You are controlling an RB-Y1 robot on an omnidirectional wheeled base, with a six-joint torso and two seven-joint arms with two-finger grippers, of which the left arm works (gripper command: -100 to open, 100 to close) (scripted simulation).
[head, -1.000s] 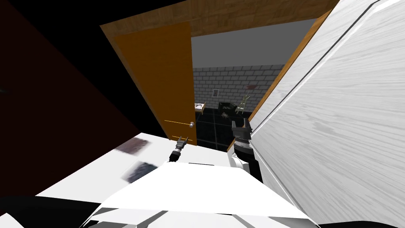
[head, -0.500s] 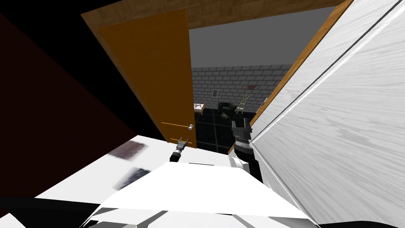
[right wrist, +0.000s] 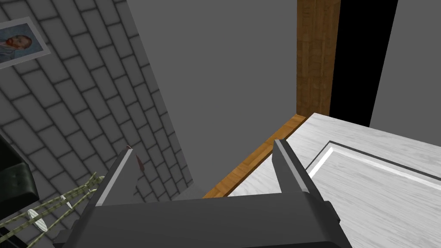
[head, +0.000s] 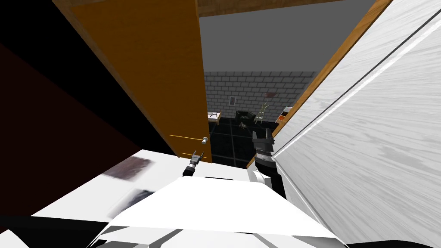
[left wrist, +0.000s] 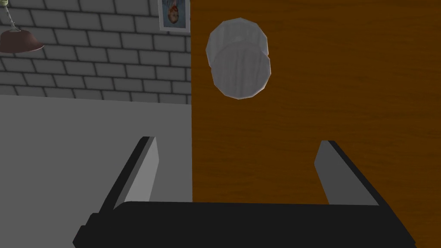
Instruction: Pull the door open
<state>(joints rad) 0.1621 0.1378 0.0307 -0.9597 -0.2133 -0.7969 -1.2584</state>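
Two open claws, both empty: left claw (left wrist: 237,142) hovers just short of the grey knob (left wrist: 239,64) at the free edge of the orange door (left wrist: 344,107); right claw (right wrist: 203,145) idles. Door has swung wider, but the task looks far from done.

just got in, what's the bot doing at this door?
It faces an orange-brown door that stands ajar onto a brick-walled room. The left gripper is open, just short of the round grey knob and gripping nothing. The right gripper is open too, idle beside a white panelled surface.
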